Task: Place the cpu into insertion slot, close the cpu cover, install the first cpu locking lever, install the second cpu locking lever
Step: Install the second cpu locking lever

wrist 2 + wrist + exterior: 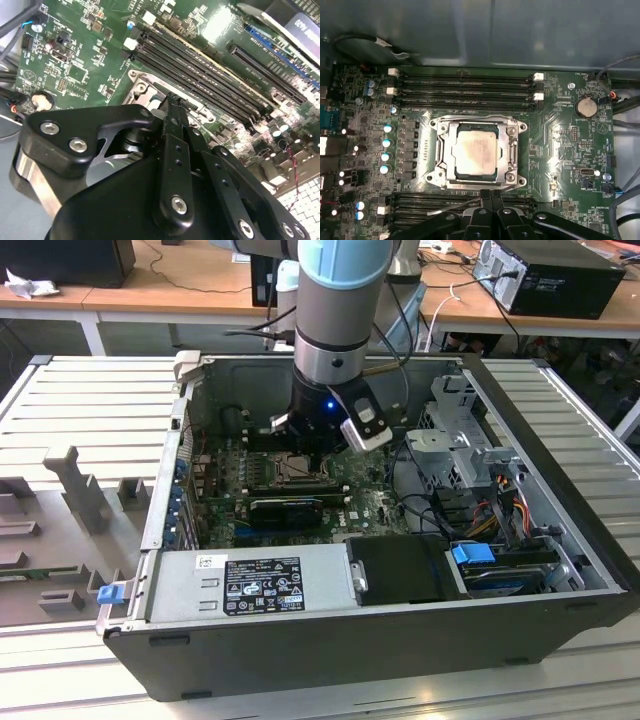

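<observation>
Hovering at the socket's edge, the gripper [490,196] has its fingers pressed together, holding nothing. Just beyond it, the cpu [476,153] sits in the insertion slot [506,176] with the cpu cover [511,145] closed flat around it on the green motherboard [560,135].

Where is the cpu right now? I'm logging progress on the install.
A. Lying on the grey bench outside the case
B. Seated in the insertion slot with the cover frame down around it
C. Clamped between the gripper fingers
B: in the first wrist view the cpu lies flat in the insertion slot, with the cpu cover framing it.
</observation>
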`<state>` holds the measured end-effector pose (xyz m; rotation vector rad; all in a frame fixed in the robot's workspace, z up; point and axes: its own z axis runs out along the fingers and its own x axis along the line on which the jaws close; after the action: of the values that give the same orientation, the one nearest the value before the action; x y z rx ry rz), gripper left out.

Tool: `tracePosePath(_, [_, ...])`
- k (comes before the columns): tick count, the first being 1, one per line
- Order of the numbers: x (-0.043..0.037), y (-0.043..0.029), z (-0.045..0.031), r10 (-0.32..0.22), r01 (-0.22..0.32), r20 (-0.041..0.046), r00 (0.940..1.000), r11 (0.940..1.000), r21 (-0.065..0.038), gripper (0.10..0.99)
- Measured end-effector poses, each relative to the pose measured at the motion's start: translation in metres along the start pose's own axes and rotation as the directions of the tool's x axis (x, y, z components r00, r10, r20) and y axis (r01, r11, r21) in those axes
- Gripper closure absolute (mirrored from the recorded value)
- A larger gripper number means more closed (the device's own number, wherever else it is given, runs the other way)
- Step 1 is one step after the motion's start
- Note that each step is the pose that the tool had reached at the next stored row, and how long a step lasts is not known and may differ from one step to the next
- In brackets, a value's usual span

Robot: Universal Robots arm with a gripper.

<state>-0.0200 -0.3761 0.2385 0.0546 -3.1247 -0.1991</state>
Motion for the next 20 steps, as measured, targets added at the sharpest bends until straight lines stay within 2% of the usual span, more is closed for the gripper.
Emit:
tracePosePath(6, [0.0125,-0.0048,0.0011,-0.015,0.015,-0.0015,0.9999,0.9998,-0.010,0.980])
tracePosePath(9, [0.0271,-0.0049,0.0041,-0.028,0.028,-0.0025,0.9996,0.9994,-0.019,0.980])
tracePosePath(12, [0.0280,-0.0058,0.0108,-0.044,0.044,-0.0047,0.9990,0.9988,-0.020,0.980])
tracePosePath(13, [0.0282,-0.0063,0.0151,-0.054,0.054,-0.0060,0.9985,0.9983,-0.020,0.980])
tracePosePath(14, [0.0300,-0.0072,0.0177,-0.060,0.059,-0.0058,0.9982,0.9978,-0.031,0.980])
tracePosePath(15, [0.0344,-0.0104,0.0175,-0.060,0.060,-0.0022,0.9982,0.9960,-0.066,0.980])
tracePosePath(16, [0.0390,-0.0156,0.0169,-0.061,0.060,-0.0013,0.9982,0.9952,-0.077,0.980])
tracePosePath(17, [0.0424,-0.0182,0.0168,-0.061,0.060,-0.0007,0.9982,0.9947,-0.083,0.980])
tracePosePath(20, [0.0454,-0.0205,0.0181,-0.061,0.060,0.0005,0.9982,0.9936,-0.096,0.980])
